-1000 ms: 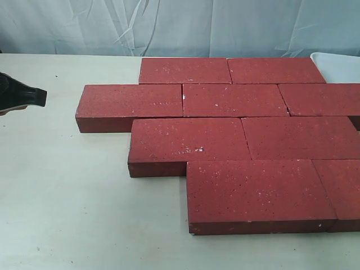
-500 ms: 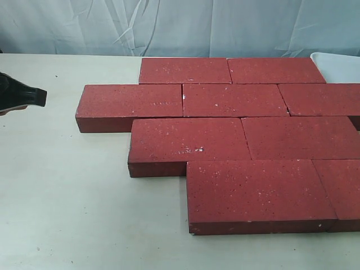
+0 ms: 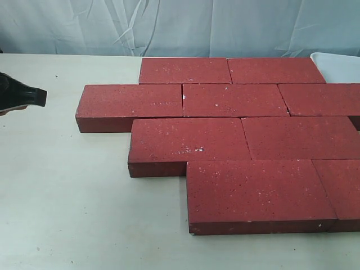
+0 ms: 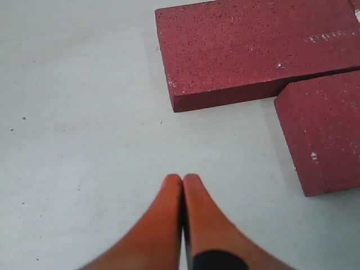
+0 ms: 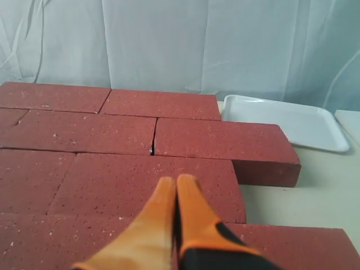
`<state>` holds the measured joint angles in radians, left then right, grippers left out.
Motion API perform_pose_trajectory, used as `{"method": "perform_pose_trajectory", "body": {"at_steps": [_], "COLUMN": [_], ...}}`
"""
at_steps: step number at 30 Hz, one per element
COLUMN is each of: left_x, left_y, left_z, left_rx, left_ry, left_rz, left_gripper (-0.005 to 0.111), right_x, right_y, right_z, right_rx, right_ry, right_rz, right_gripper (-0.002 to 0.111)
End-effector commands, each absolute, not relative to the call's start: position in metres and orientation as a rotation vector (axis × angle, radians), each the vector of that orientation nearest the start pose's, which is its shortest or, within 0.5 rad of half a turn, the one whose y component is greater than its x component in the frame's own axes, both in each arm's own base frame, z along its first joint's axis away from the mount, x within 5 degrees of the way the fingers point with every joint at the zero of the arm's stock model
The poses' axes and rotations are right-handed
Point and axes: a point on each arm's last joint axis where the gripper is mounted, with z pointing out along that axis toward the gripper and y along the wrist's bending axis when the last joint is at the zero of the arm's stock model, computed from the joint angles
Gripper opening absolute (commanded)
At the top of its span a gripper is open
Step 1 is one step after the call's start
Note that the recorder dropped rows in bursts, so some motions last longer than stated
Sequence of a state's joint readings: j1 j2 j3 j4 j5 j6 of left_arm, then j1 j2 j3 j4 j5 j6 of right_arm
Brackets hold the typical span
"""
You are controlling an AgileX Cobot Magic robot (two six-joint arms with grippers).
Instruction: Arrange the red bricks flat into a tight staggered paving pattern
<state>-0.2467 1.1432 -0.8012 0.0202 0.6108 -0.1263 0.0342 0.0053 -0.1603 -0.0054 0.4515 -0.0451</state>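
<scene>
1. A pale off-white tabletop (image 3: 67, 214) carries everything.
2. Flat rectangular dark-red bricks (image 3: 236, 135) lie closely packed in four staggered rows across its middle and right.
3. A shallow white plastic tray (image 5: 287, 121) sits just beside the bricks' far right corner.
4. Left gripper (image 4: 182, 180): its orange fingers are pressed together and empty over bare table, apart from the nearest brick ends.
5. Right gripper (image 5: 176, 181): likewise closed on nothing, above the brick field.

even, soft light; faint shadows; sharp focus throughout
</scene>
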Motion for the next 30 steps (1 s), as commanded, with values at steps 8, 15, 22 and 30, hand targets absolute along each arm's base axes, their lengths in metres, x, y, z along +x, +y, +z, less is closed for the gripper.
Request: {"method": "perform_pose_trajectory", "body": {"at_steps": [8, 15, 22, 30], "left_x": [0.217, 0.216, 0.163, 0.105], "left_y": [-0.055, -0.055, -0.041, -0.027], "left_z": [0.286, 0.288, 0.327, 0.330], "left_rx": [0.160, 0.157, 0.147, 0.129], "left_ry": [2.424, 2.415, 2.193, 2.082], "left_rz": [-0.158, -0.161, -0.193, -0.231], "left_gripper": [0.000, 0.000, 0.000, 0.000], "right_x": [0.054, 0.054, 0.054, 0.054], "right_y": [0.001, 0.001, 0.001, 0.001], "right_z": [0.186, 0.186, 0.186, 0.186], "right_rx": [-0.080, -0.080, -0.079, -0.081], "right_ry": [1.782, 1.782, 1.783, 1.783], "right_rz": [-0.026, -0.026, -0.024, -0.026], "right_gripper": [-0.001, -0.001, -0.001, -0.001]}}
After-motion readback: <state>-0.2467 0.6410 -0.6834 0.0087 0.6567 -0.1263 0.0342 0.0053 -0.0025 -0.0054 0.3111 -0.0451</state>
